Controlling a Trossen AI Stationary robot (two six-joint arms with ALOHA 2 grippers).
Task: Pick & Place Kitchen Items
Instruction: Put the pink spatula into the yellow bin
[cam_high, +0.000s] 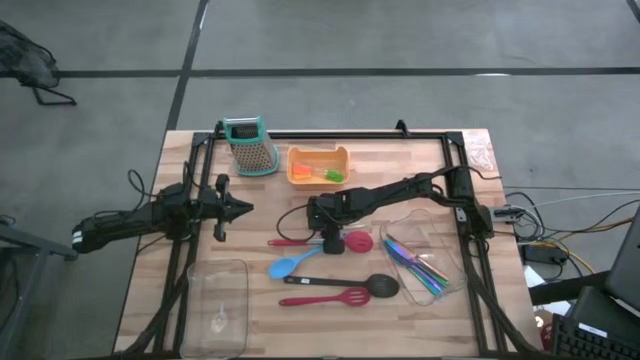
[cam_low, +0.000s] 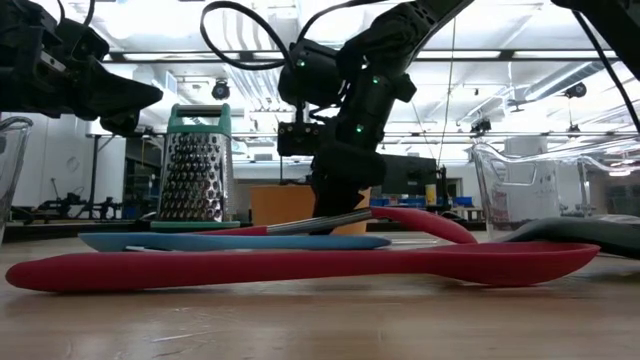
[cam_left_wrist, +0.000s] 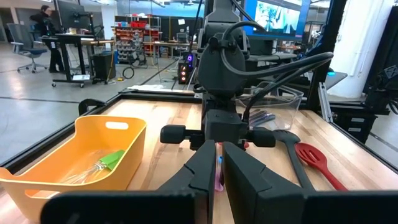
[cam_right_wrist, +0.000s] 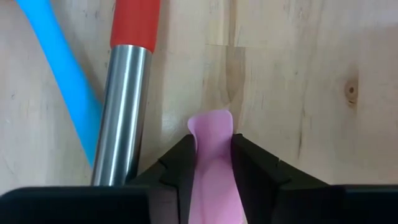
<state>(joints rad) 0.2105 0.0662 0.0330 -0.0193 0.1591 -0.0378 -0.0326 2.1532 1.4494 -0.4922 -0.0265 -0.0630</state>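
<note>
The right arm reached across the middle of the tabletop (cam_high: 200, 150), stretched long and bent down at its tip. Its right claw (cam_right_wrist: 210, 163) pointed down at the wood, and its two dark fingers (cam_right_wrist: 180, 165) were pressed on both sides of a small pink piece (cam_right_wrist: 211, 155). The pink piece lay flat on the wood, just beside the shiny metal part of the red spoon (cam_high: 355, 241). The blue spoon (cam_high: 290, 263) lay near it, a little to the side.

The left arm waited on the left side of the tabletop, held level above the wood. Its left claw (cam_left_wrist: 217, 171) pointed toward the middle, and its fingers were almost together with nothing between them.

The black spoon (cam_high: 375, 284) and the red slotted spatula (cam_high: 330, 298) lay near the front edge. The thin blue-handled cutlery (cam_high: 420, 265) sat in a clear bin (cam_high: 392, 222) on the right. The orange tray (cam_high: 318, 166) at the back held green and orange pieces. The grater (cam_high: 250, 146) stood upright beside the tray. Another clear bin (cam_high: 215, 305) sat at the front left.
</note>
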